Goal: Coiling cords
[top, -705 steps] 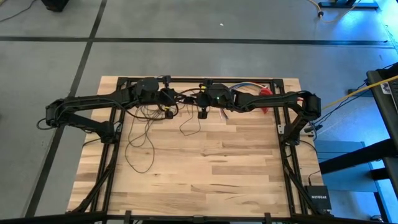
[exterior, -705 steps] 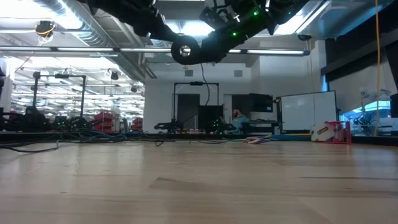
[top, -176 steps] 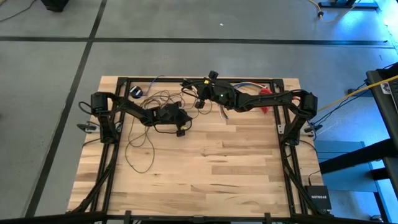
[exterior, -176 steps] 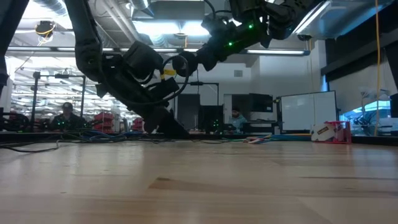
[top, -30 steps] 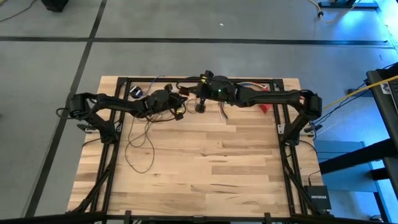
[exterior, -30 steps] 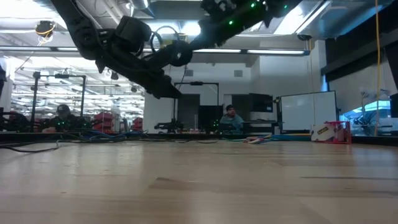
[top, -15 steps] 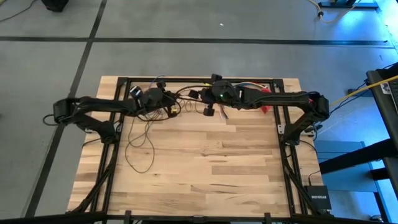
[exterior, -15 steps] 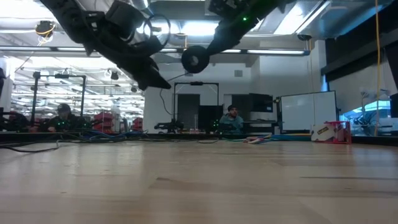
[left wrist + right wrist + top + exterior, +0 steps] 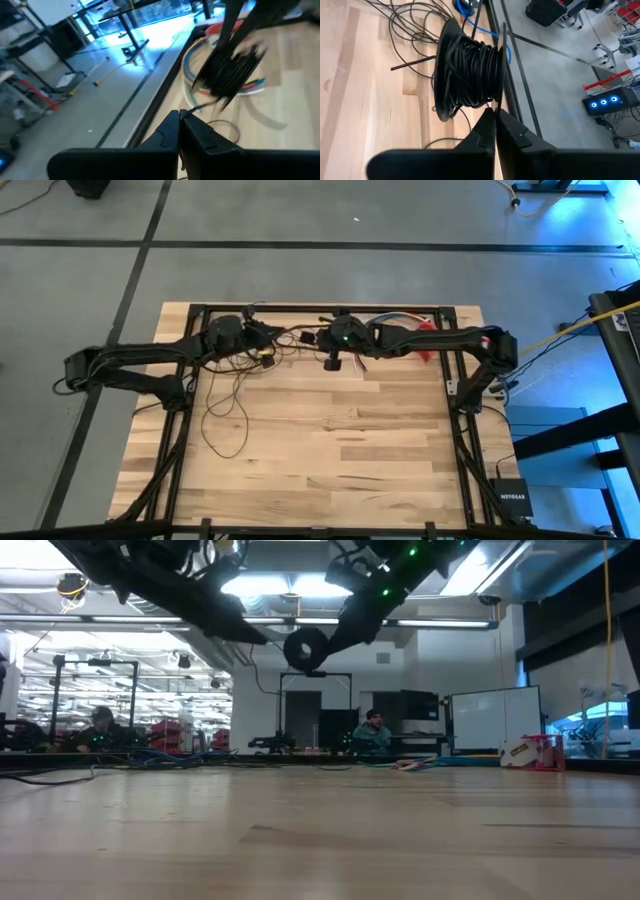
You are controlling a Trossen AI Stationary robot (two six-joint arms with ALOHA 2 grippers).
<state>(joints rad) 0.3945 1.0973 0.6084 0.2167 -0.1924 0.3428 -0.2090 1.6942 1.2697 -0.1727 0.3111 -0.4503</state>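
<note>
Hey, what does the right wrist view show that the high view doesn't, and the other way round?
Only the right wrist view: the cord wound thickly on a black spool with two flanges, just past the shut right claw, and a blue cable near the table edge.

Only the high view: the whole wooden table, both arms meeting along its far edge, the left claw, and a long loose loop trailing toward the table's middle.

Both: loose dark cord loops lying on the wood.
</note>
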